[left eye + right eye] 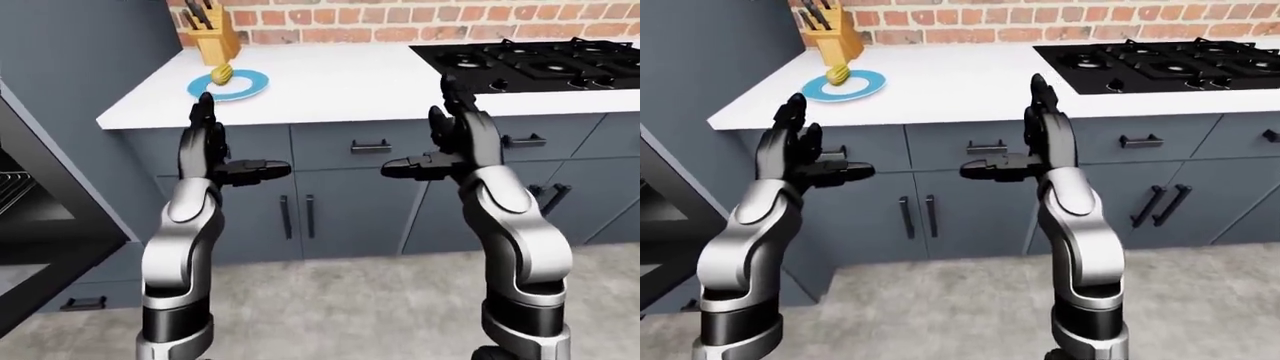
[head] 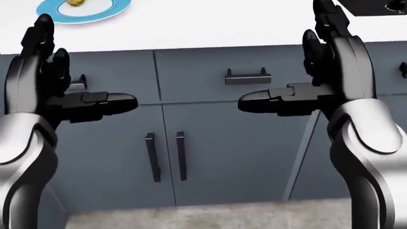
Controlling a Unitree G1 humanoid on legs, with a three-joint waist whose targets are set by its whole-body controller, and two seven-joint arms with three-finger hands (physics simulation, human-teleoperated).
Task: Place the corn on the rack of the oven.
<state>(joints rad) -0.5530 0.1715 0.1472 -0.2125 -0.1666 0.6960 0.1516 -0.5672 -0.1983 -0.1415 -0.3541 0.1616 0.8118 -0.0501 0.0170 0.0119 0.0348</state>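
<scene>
Corn point(image 1: 222, 73) sits on the blue plate point(image 1: 248, 88), upper left of the left-eye view, on the counter point(image 1: 340, 82). Left hand point(image 1: 212, 154) and right hand point(image 1: 452, 146) both spread wide, empty. Step closer, reach left hand over the plate, grip mid-cob. Oven rack point(image 1: 12, 187) far left.

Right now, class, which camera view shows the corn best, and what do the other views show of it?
The left-eye view: the whole corn lies on the blue plate beside the knife block. The right-eye view shows much the same. The head view cuts it off at the top edge.
</scene>
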